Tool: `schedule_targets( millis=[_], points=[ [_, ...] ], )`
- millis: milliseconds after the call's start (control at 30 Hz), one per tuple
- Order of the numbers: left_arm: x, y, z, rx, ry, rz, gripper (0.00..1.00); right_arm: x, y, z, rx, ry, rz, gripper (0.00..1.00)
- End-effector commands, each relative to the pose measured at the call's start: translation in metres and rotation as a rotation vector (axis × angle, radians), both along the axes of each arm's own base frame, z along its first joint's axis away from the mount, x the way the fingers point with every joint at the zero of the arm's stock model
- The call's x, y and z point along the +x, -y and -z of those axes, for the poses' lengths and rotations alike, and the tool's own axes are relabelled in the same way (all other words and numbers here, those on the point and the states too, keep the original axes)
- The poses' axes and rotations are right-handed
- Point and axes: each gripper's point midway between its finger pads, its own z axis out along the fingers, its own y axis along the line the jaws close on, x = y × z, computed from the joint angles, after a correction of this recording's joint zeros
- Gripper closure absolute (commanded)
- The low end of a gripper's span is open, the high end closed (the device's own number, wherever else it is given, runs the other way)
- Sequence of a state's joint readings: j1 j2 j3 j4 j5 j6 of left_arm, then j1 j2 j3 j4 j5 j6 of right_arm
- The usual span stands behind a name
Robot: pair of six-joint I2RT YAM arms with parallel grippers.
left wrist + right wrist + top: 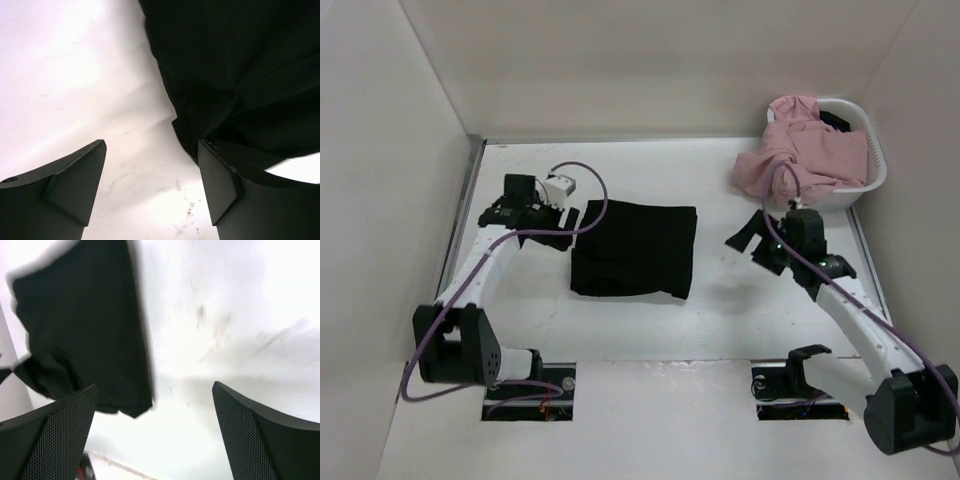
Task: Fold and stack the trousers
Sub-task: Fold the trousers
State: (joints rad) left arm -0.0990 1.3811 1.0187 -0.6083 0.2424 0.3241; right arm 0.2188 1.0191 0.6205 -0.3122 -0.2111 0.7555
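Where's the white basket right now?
Top view, far-right corner of the table: the white basket holds pink clothing and sits just beyond the right gripper, well right of the black trousers.

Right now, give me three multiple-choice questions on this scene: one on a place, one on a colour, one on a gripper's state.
1. Where does the white basket stand?
A. between the arm bases
B. at the far right corner of the table
C. against the left wall

2. What colour is the garment heaped in the basket?
A. pink
B. blue
C. green

3. How is the right gripper?
A. shut on the basket rim
B. shut on cloth
C. open, holding nothing

Answers:
1 B, the top view shows it in that corner.
2 A, the cloth spilling over its rim is pink.
3 C, its wrist view shows the fingers apart with bare table between them.
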Motion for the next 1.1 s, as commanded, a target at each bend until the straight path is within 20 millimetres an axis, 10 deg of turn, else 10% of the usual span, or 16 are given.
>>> schedule_targets(
  millis=[0,133,267,533,633,1067],
  points=[
    [0.013,0.004,-0.088,-0.105,0.233,-0.019,0.25,0.012,0.048,-0.06,-0.23,0.118,0.063,0.0],
    [0.005,0.027,-0.108,-0.217,0.219,0.007,0.25,0.014,0.063,-0.079,-0.321,0.08,0.037,0.0],
    [0.007,0.01,-0.13,-0.278,0.256,-0.079,0.25,0.01,0.068,-0.105,-0.327,0.129,0.051,0.0],
    [-0.008,-0.186,-0.157,-0.126,0.451,-0.721,0.24,0.001,0.117,-0.13,-0.409,0.148,0.239,0.0],
    [-0.028,-0.226,-0.148,-0.113,0.446,-0.862,0.24,0.003,0.135,-0.131,-0.41,0.139,0.309,0.0],
    [-0.045,-0.206,-0.119,-0.118,0.382,-0.822,0.24,0.0,0.138,-0.126,-0.363,0.125,0.326,0.0]
  ],
)
